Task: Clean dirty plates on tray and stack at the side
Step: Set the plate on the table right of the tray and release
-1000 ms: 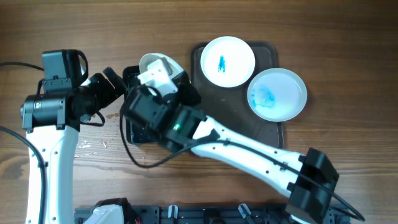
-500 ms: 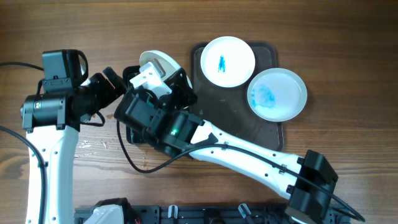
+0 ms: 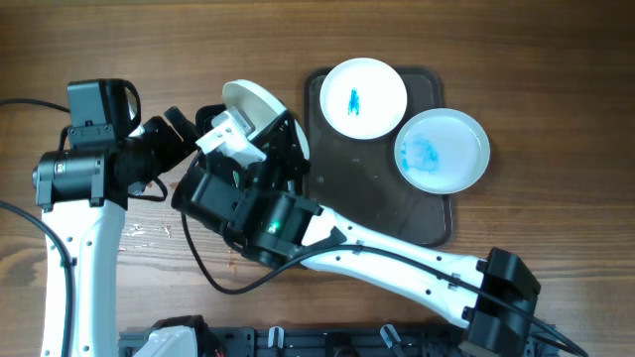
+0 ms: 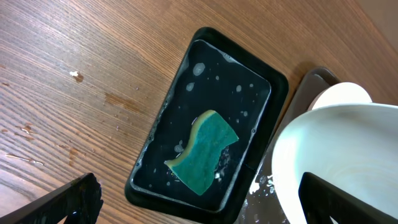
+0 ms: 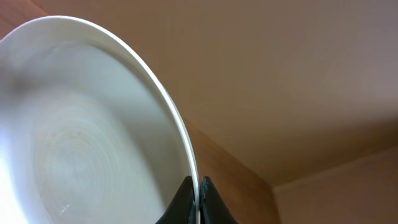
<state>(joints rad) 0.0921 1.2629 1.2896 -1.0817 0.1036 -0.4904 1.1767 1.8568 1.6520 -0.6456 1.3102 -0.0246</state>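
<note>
My right gripper (image 5: 199,196) is shut on the rim of a plain white plate (image 5: 81,124) and holds it tilted up on edge over the black basin; the plate shows in the overhead view (image 3: 253,101) and the left wrist view (image 4: 339,162). Two plates lie on the dark tray (image 3: 372,188): one with a small teal mark (image 3: 363,97) at the back, one with a larger blue smear (image 3: 442,150) at the right. My left gripper (image 4: 199,205) is open and empty above the basin, its fingers wide apart.
A black basin (image 4: 180,186) with water holds a green sponge (image 4: 204,150), left of the tray. Water drops lie on the wooden table (image 3: 139,230) near the left arm.
My right arm has shifted left and lifted, tilting the held plate more upright over the basin. The left arm has not moved.
</note>
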